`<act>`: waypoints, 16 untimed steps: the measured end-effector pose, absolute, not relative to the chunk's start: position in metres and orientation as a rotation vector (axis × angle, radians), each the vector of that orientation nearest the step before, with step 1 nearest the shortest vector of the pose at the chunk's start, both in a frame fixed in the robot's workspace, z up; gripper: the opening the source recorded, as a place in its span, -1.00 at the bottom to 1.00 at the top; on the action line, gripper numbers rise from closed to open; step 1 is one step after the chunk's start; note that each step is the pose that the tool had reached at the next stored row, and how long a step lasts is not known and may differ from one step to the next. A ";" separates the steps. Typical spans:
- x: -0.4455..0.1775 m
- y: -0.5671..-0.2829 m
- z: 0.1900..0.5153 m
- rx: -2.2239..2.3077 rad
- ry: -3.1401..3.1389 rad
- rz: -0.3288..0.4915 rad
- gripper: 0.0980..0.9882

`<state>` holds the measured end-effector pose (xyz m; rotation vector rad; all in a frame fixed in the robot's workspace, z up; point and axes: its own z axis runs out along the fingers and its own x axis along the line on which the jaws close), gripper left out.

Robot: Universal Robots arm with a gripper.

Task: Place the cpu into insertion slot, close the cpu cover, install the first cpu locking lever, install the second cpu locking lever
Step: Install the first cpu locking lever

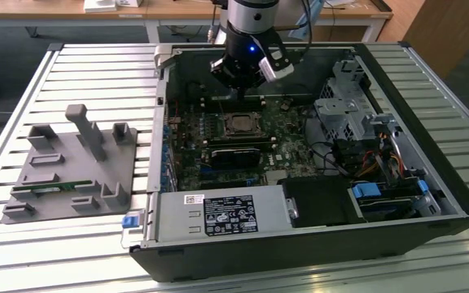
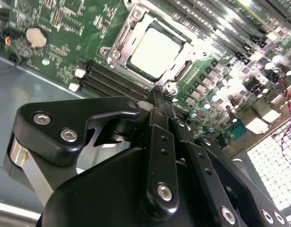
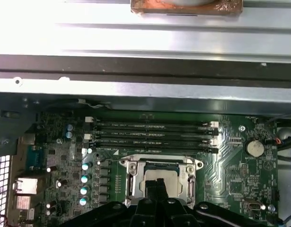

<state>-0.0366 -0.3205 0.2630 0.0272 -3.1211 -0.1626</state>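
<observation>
While I run this arm from the remote desk, gripper point(image 1: 239, 93): hangs inside the open computer case point(image 1: 430, 183), low over the motherboard point(image 1: 287, 152).
Fingers point(image 2: 156, 105): pressed together with nothing between them. They look like two thin black blades side by side in the second wrist view.
Tip position: right at the socket's edge. In the first wrist view the tips overlap one edge of the chip. I cannot tell whether they touch it.
cpu point(image 2: 157, 46): small flat square with a pale silvery-beige metal face and strong glare on it. It lies level and squared up inside the socket.
insertion slot point(image 3: 159, 165): square socket on the green board. A dark rim shows as a thin band around the chip.
cpu cover point(image 2: 120, 39): thin silver metal frame, down flat around the chip, whose face shows through the window.
Locking levers: I cannot tell whether they are latched.
Memory slots point(image 3: 154, 137): four long black rows, just beside the socket, between it and the case wall.
Coin battery point(image 3: 255, 148): round and silver, on the board, well apart from the socket.
Long black card point(image 1: 239, 155): on the far side of the socket from the gripper, near it.
Power supply point(image 1: 218, 213): grey box with a label at the case's near edge in the exterior view.
Grey fixture point(image 1: 71, 165): on the slatted table point(image 1: 22, 256), on the exterior view's left of the case. It holds a small green strip point(image 1: 55, 188).
</observation>
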 end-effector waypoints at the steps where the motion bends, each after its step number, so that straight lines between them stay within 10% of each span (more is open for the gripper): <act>1: -0.038 -0.320 0.263 0.029 -3.128 -0.163 -0.98; 16: -0.059 -0.320 0.262 0.031 -3.137 -0.165 -0.98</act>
